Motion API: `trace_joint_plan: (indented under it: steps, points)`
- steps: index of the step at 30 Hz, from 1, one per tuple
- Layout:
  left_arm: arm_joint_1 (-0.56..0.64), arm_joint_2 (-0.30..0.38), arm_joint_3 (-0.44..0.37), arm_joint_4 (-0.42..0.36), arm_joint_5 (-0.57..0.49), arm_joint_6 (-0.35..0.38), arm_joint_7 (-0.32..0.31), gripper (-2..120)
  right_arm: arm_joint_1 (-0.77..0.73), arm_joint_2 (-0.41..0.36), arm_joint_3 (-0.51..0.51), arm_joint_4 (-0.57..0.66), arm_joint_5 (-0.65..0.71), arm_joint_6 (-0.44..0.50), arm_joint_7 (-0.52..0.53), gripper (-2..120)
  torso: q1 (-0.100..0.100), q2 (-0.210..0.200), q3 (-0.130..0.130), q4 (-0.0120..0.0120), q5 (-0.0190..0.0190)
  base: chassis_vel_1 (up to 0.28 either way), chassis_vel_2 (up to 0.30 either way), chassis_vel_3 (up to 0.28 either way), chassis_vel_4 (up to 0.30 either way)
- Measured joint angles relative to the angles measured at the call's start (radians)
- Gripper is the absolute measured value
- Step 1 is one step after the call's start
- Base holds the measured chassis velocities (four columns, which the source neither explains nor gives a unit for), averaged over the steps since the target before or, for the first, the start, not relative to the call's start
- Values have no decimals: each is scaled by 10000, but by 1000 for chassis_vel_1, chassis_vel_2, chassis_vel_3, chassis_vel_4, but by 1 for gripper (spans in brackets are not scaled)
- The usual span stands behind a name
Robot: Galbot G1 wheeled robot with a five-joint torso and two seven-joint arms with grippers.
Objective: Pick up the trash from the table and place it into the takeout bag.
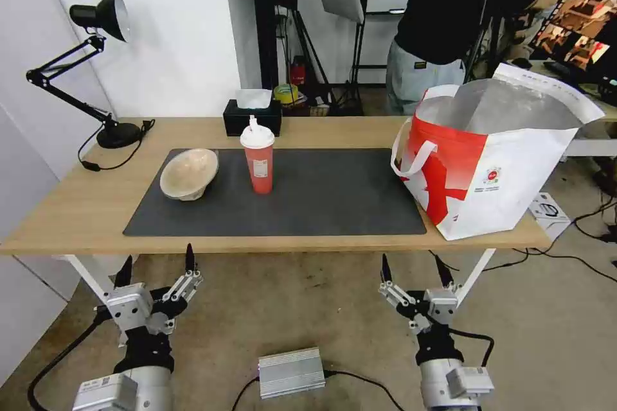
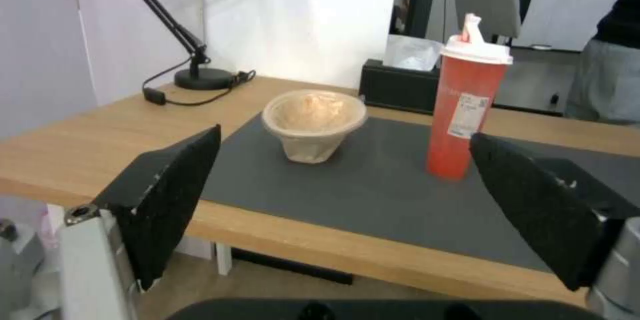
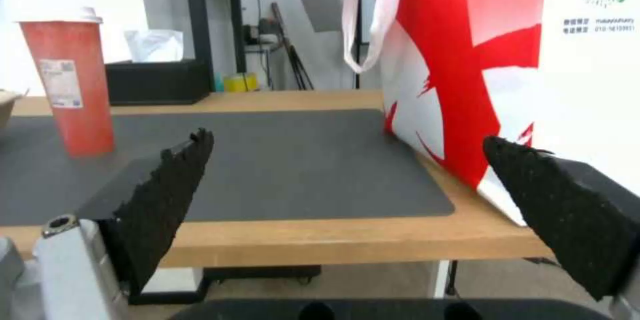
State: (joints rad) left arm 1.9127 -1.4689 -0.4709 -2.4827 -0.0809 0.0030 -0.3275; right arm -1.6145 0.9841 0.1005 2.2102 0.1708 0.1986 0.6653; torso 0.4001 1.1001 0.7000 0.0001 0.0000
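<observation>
On the table (image 1: 77, 212), two pieces of trash stand on its dark grey mat (image 1: 321, 199): a beige pulp bowl (image 1: 189, 173) sitting upright at the mat's left end, and a tall red drink cup (image 1: 259, 160) with a white lid just right of it. The takeout bag (image 1: 488, 160), white with a red panel and foil lining, stands open on the table's right end. My left gripper (image 1: 159, 255) and right gripper (image 1: 411, 261) are held open in front of the table's front edge, above the height of its top, holding nothing. The left wrist view faces the bowl (image 2: 313, 120) and cup (image 2: 467, 105); the right wrist view faces the cup (image 3: 67, 85) and bag (image 3: 480, 60).
A black desk lamp (image 1: 96, 77) stands at the table's back left with its cord trailing. A black tissue box (image 1: 252, 117) sits behind the cup. A silver box (image 1: 292, 371) lies on the floor between my arms. A person stands behind the table.
</observation>
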Motion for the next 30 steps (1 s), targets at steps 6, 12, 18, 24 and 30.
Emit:
trace_joint_plan:
  steps: [6, 12, 18, 24, 30]
  points:
    - [8, 6, -11, 28, 0, 9, 3, 100, -5, -29, 44, 29, 17, 34, -6, 100, -1, -1, 0, 0, 0, 0, 0, 0, 0]
    - [35, 86, -7, 28, 9, 13, 4, 100, 25, -128, 10, 53, 2, 44, -27, 100, 0, -1, -1, -1, 0, 0, 0, 0, 0]
    - [95, 56, -29, 20, 10, 13, 0, 100, 94, -273, 5, 99, 74, 160, -226, 100, -1, -1, 0, -1, 0, 0, 0, 0, 0]
    - [122, -28, -3, -21, 141, 12, -1, 100, 364, -532, -35, 199, 377, 370, -741, 100, 0, -1, 0, -1, 0, 0, 0, 0, 0]
    - [200, -120, 6, -31, 196, 8, 0, 100, 881, -825, -137, 285, 897, 804, -1539, 100, 0, -2, 0, 0, 0, 0, 0, 0, 0]
